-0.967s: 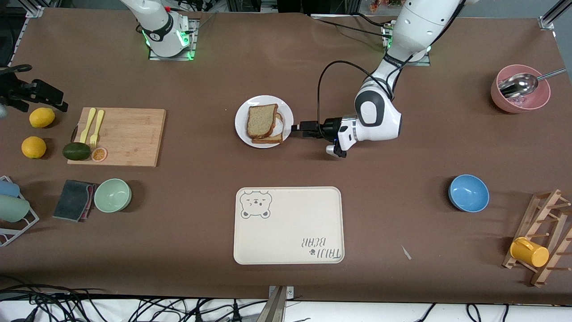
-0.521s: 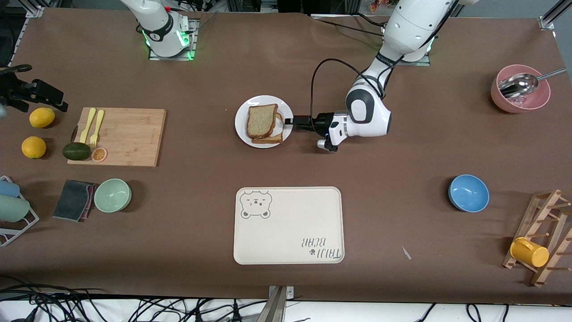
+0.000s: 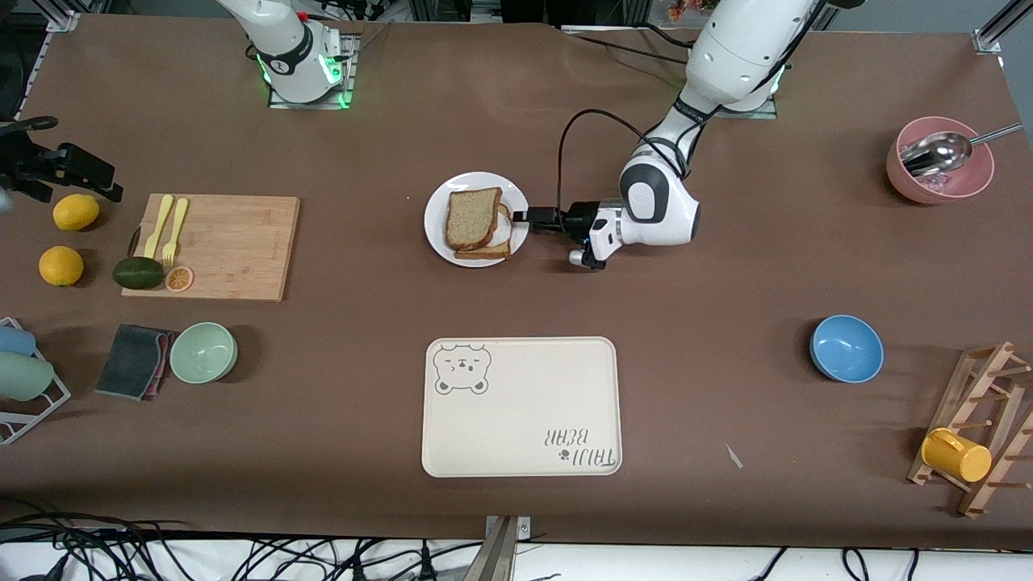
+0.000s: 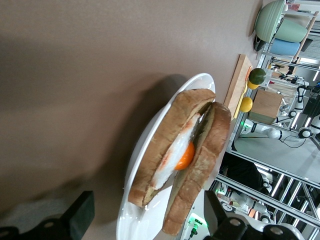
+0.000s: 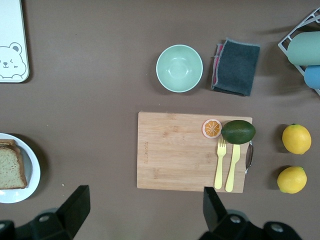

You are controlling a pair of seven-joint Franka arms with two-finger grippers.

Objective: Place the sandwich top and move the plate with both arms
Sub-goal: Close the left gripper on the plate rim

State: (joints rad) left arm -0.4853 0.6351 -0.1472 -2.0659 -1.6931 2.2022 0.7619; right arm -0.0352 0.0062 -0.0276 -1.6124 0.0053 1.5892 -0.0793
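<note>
The white plate [image 3: 437, 230] lies mid-table, farther from the front camera than the bear tray. On it the sandwich top [image 3: 472, 216] rests, a little askew, over a fried egg [image 4: 184, 156] and a lower slice [image 3: 487, 252]. My left gripper [image 3: 522, 216] is low at the plate's rim on the left arm's side. It is open, with the plate's edge [image 4: 131, 220] and the sandwich's end between its fingertips [image 4: 80, 219]. In the left wrist view the sandwich top [image 4: 207, 160] leans against the egg. My right gripper [image 5: 145, 220] hangs open high above the table beside the cutting board, holding nothing.
A cream bear-print tray [image 3: 520, 407] lies nearer the front camera than the plate. Toward the right arm's end are a cutting board [image 3: 234, 246] with a fork, a knife and avocado, a green bowl [image 3: 203, 352] and lemons. Toward the left arm's end are a blue bowl [image 3: 846, 348] and a pink bowl [image 3: 940, 173].
My left gripper has moved down and in to the plate, from clear of the rim to astride it. The plate, sandwich and right arm have not moved.
</note>
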